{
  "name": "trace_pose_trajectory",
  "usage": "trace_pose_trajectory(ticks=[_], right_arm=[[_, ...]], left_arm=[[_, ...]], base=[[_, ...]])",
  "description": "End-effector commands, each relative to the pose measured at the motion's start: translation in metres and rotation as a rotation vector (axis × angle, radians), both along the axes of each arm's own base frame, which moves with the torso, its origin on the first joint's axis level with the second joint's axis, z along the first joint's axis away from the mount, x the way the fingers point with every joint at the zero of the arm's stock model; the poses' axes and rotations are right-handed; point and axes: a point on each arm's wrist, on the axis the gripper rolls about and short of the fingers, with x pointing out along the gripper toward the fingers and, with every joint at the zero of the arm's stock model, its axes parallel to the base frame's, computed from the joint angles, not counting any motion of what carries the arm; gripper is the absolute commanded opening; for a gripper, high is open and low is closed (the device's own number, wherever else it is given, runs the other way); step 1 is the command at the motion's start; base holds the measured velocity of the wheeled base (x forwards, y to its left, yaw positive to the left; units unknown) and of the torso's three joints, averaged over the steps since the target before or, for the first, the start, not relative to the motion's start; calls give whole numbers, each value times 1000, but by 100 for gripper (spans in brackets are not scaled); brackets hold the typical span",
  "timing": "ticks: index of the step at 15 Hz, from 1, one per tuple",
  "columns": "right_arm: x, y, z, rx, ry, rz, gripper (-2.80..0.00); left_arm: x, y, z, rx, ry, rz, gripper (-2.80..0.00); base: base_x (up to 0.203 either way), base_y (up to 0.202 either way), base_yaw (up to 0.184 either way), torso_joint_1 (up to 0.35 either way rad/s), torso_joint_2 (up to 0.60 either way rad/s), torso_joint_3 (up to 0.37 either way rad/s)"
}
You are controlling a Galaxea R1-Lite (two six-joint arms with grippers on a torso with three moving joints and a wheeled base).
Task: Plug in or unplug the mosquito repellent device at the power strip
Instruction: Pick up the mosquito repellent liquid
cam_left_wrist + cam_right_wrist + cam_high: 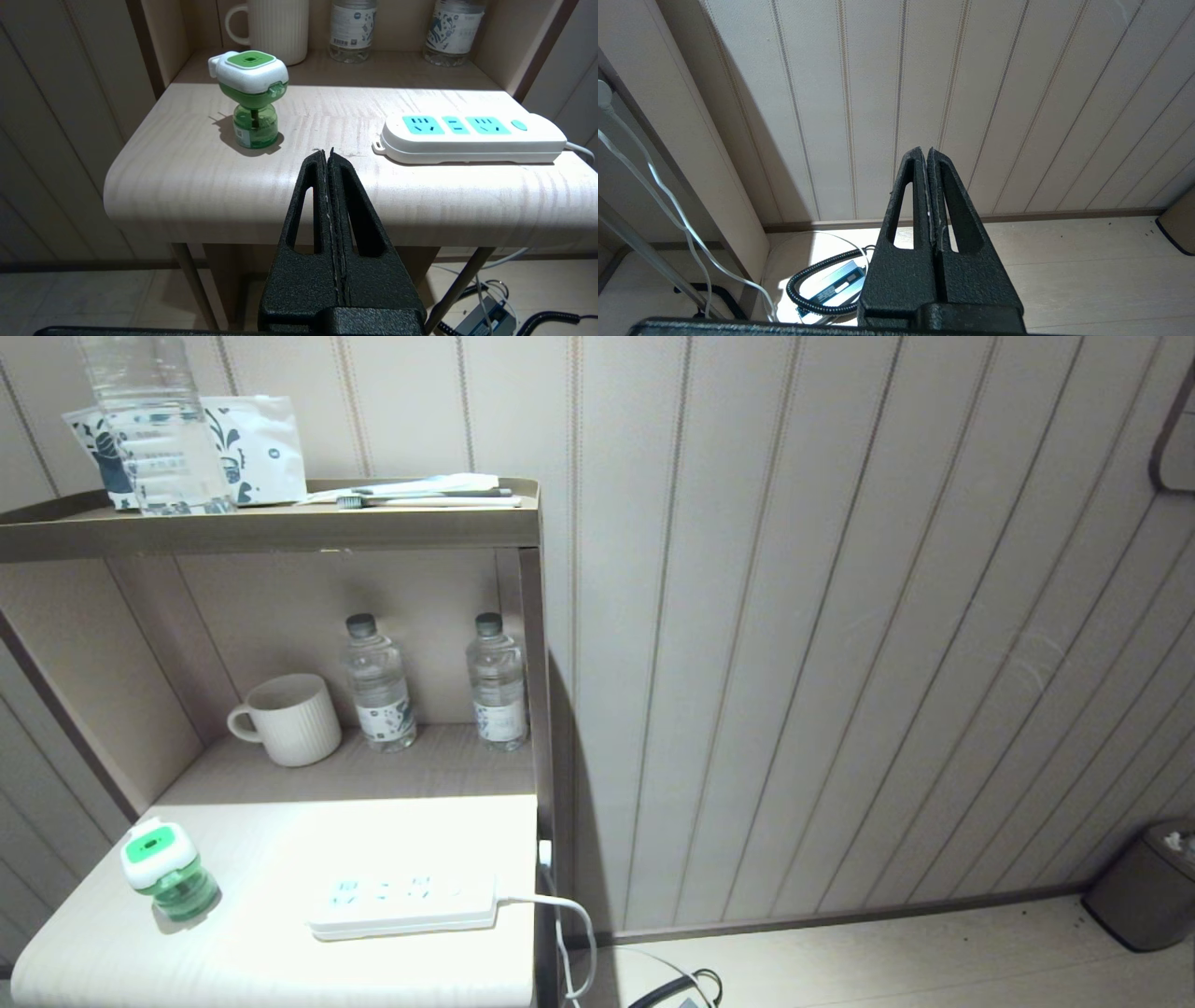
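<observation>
The mosquito repellent device (168,873) (250,100), a green liquid bottle under a white cap, stands upright and unplugged at the left of the lower shelf top (280,952). The white power strip (403,901) (472,137) lies flat to its right, sockets empty, its cable trailing off the right end. In the left wrist view my left gripper (327,151) is shut and empty, held level just off the shelf's front edge, between device and strip. My right gripper (923,150) is shut and empty, facing the panelled wall to the right of the shelf. Neither arm shows in the head view.
Behind, a white ribbed mug (289,719) and two clear water bottles (378,683) (496,681) stand in the shelf niche. A large bottle (154,425) and packets sit on the top shelf. Cables and a coiled hose (817,289) lie on the floor; a bin (1144,887) stands at far right.
</observation>
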Motion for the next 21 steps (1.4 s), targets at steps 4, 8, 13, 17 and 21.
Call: trace_pose_trajectory(ticks=[4,8,13,17,21], right_arm=[[0,0,0,0,0,0,-280],[0,0,0,0,3,-1,-280],[0,0,0,0,3,0,-280],[0,0,0,0,3,0,-280],[0,0,0,0,4,0,-280]], left_arm=[[0,0,0,-1,1,1,-280],[0,0,0,-1,1,1,-280],[0,0,0,-1,1,1,-280],[0,0,0,-1,1,1,-280],[0,0,0,-1,1,1,-280]], base=[[0,0,0,0,0,0],[0,0,0,0,0,0],[0,0,0,-11,26,17],[0,0,0,-163,398,219],[0,0,0,-195,481,280]])
